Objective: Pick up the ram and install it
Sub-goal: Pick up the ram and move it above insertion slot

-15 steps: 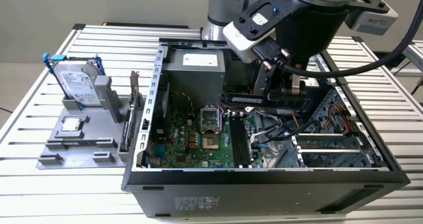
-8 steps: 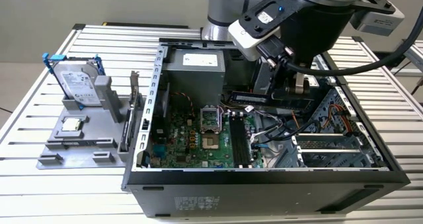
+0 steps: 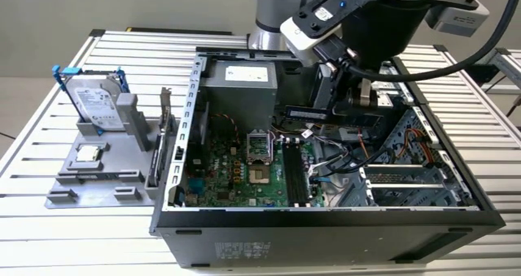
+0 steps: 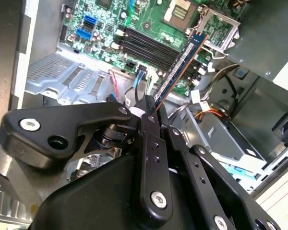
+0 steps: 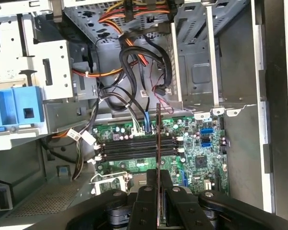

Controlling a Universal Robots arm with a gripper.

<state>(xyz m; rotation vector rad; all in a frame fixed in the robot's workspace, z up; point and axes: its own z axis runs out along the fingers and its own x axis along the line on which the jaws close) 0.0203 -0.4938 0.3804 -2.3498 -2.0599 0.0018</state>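
1. Between your jaws sits the ram (image 3: 299, 113), a long, thin, dark stick. Your gripper (image 3: 324, 112) pinches it near the middle, and the stick pokes out on both sides of the jaws.
2. The jaws are pressed onto the 2 flat sides of the stick. In the second wrist view you can see the black fingers (image 4: 153, 153) squeezed close, with the ram (image 4: 182, 64) running out from between them.
3. In the first wrist view you look along the thin edge of the ram (image 5: 158, 139), so it looks like a dark line coming out of the jaws.
4. Below the jaws is the green board (image 3: 236, 172). It lies flat on the floor of the open computer case (image 3: 326, 230).
5. Under the ram, on that board, are long black slots (image 5: 134, 148). The ram is up in the air above them and is not in any slot.
6. Just beside the slots, and also below the jaws, is the square silver socket (image 3: 258, 146).
7. Beyond the jaw tips in the first wrist view, a bunch of cables (image 5: 134, 57) hangs inside the case, in black, red, orange and blue.
8. Far from the jaws, outside the case on the exterior view's left, a grey tray (image 3: 61, 196) lies on the ribbed table (image 3: 49, 245).
9. On that tray a silver hard drive (image 3: 97, 105) stands up in a blue frame. A small square chip (image 3: 88, 154) lies flat near it.
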